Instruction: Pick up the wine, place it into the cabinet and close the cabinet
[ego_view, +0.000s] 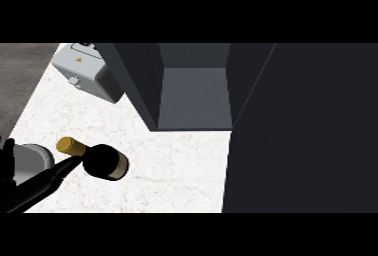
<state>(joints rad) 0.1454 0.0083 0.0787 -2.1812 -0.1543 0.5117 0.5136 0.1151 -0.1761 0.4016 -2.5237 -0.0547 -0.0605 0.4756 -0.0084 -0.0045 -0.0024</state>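
Marble-white, faintly veined counter top (177, 165) fills the middle of the head view, with a strip of dull grey floor showing past its left edge. At the lower left lies the task's thing, the dark wine bottle with a round gold cap (100, 159). The cap points up and to the left, and the rounded black body ends in a pale tan band at its lower right. It sits on the marble, well apart from the cabinet and outside it.

At the left border shows the robot's black left hand beside a pale grey, round-edged object. The fingers stand straight and upward, curled round nothing. A long, tapering black form runs from the lower left corner up to the bottle and meets it just beneath the gold cap. Whether that form is part of the hand cannot be told. The right hand shows nowhere.

Above and to the right stands the tall dark grey cabinet (140, 80), its front open onto a lighter grey inner shelf. The broad, near-black cabinet door (303, 130) is swung wide and covers the whole right side. At the upper left, just beside the cabinet's left wall, rests a boxy white-and-grey countertop appliance (90, 74).
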